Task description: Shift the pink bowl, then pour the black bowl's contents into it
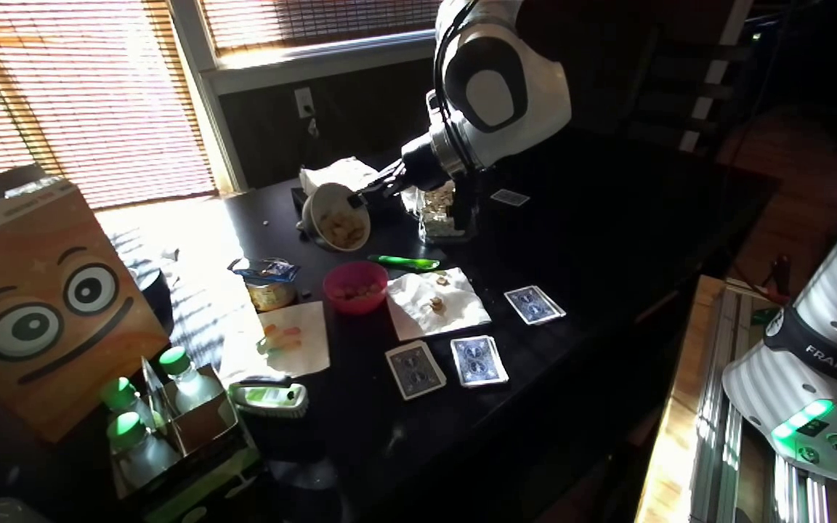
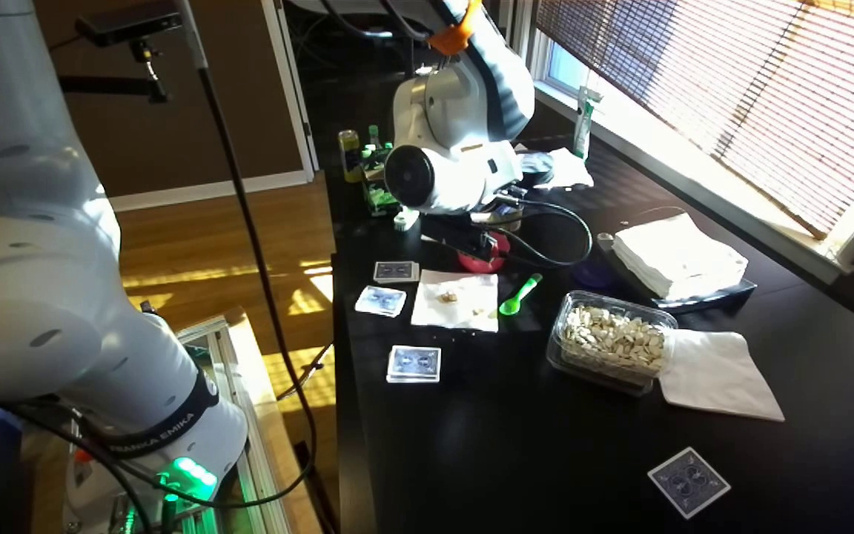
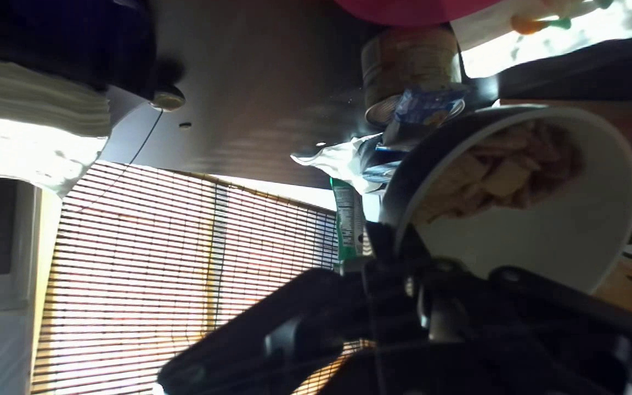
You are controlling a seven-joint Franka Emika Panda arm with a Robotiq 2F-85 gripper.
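Note:
The pink bowl (image 1: pixel 355 306) stands upright on the dark table with several small brownish pieces inside. It is partly hidden by the arm in an exterior view (image 2: pixel 480 261), and its edge shows at the top of the wrist view (image 3: pixel 415 12). My gripper (image 1: pixel 359 200) is shut on the rim of the black bowl (image 1: pixel 326 201), which looks dark outside and pale inside. The black bowl is steeply tilted in the air, above and behind the pink bowl. Tan pieces lie inside it in the wrist view (image 3: pixel 546 236). The fingertips (image 3: pixel 398 241) pinch its wall.
A tin (image 1: pixel 271 296) with a blue wrapper stands beside the pink bowl. A green spoon (image 1: pixel 405 262) and a napkin (image 1: pixel 462 312) with crumbs lie close by. A clear tub of pieces (image 2: pixel 611 345), card stacks (image 1: pixel 478 361), a napkin stack (image 2: pixel 679 256) and bottles (image 1: pixel 193 388) are around.

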